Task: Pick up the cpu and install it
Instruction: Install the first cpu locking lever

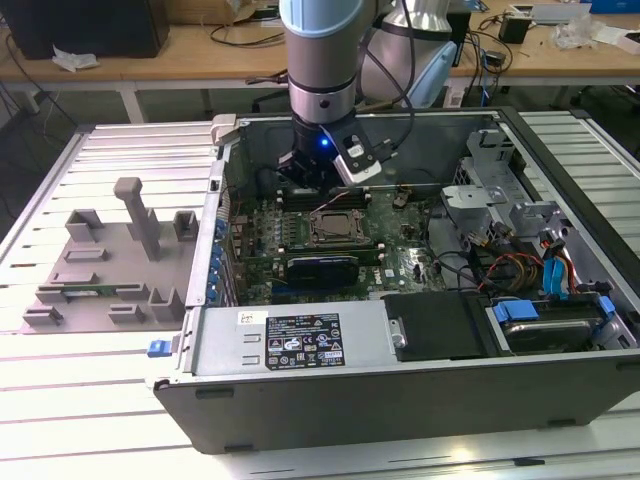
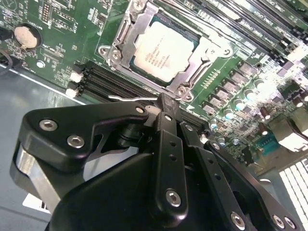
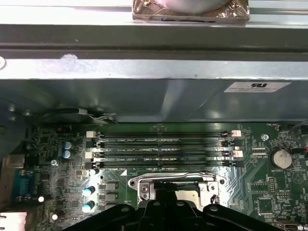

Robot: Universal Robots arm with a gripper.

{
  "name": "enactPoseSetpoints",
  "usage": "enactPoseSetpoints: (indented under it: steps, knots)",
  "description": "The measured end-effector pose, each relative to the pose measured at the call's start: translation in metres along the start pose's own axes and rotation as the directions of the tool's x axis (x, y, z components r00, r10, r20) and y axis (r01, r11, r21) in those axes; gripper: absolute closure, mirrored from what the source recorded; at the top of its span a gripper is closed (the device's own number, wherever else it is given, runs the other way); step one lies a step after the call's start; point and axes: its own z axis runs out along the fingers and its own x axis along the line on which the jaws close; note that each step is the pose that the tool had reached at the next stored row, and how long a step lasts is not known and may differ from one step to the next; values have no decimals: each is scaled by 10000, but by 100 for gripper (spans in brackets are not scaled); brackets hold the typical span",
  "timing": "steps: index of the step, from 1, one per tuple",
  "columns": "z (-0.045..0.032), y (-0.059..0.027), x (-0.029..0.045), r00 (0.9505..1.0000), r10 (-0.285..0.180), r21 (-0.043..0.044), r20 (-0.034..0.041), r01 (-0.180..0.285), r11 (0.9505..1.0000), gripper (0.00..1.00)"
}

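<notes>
The cpu (image 2: 163, 53), a flat square chip with a silver top, lies inside the silver-framed socket (image 2: 120, 36) on the green motherboard (image 2: 57, 29). My gripper (image 2: 162, 103) hovers just beside the socket, over the memory slots, with its black fingers drawn together and nothing between them. In the exterior view the gripper (image 1: 305, 185) hangs from the arm inside the open computer case, just behind the socket (image 1: 335, 228). In the first wrist view the socket's metal frame (image 3: 144, 188) sits right above the gripper's black linkage (image 3: 168, 211).
The case walls (image 1: 300, 340) ring the board. A drive cage (image 1: 490, 190) and cables (image 1: 520, 270) fill the exterior view's right. Memory slots (image 3: 163, 149) run beside the socket. A grey fixture plate with blocks (image 1: 110, 260) lies at the exterior view's left.
</notes>
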Motion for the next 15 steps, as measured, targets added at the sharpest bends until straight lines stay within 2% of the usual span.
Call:
enactPoseSetpoints:
  steps: [2, 3, 7, 9, 15]
  knots:
    - [9, 2, -1, 10000, -15, -3, 80, 15, 10000, 89]
    - [18, 11, -5, 10000, -18, -4, 96, 18, 10000, 89]
    - [70, 119, -80, 10000, -21, 57, 96, 20, 10000, 89]
    - [89, 118, -84, 9999, -25, 63, 115, 24, 10000, 89]
    - [145, 117, -82, 9996, -53, 66, 268, 51, 10000, 89]
